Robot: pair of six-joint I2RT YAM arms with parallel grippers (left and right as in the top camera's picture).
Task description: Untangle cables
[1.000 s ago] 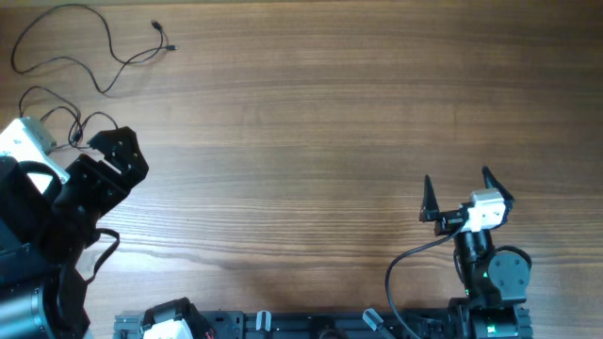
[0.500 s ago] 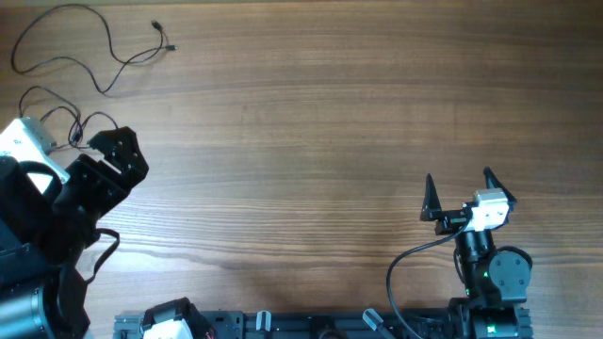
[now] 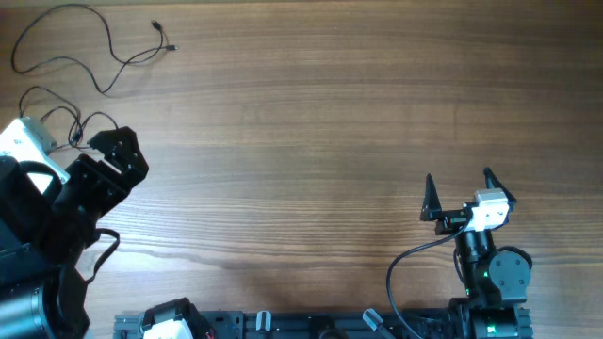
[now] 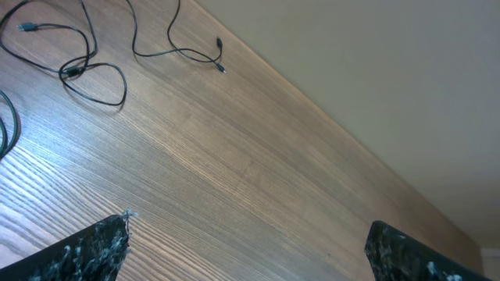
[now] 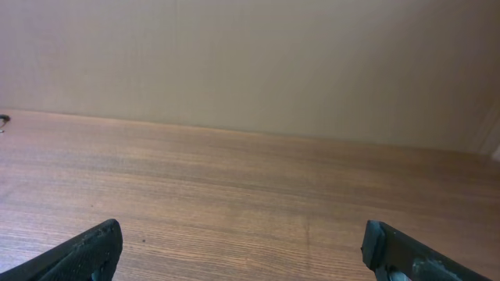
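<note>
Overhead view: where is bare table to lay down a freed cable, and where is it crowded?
The whole middle and far right of the table is bare, from the cables across to above the open right gripper. The far left corner is crowded: loose cables lie there, right by the left gripper.

Nothing legible in any view: no text, labels, brands, numbers or signs.
</note>
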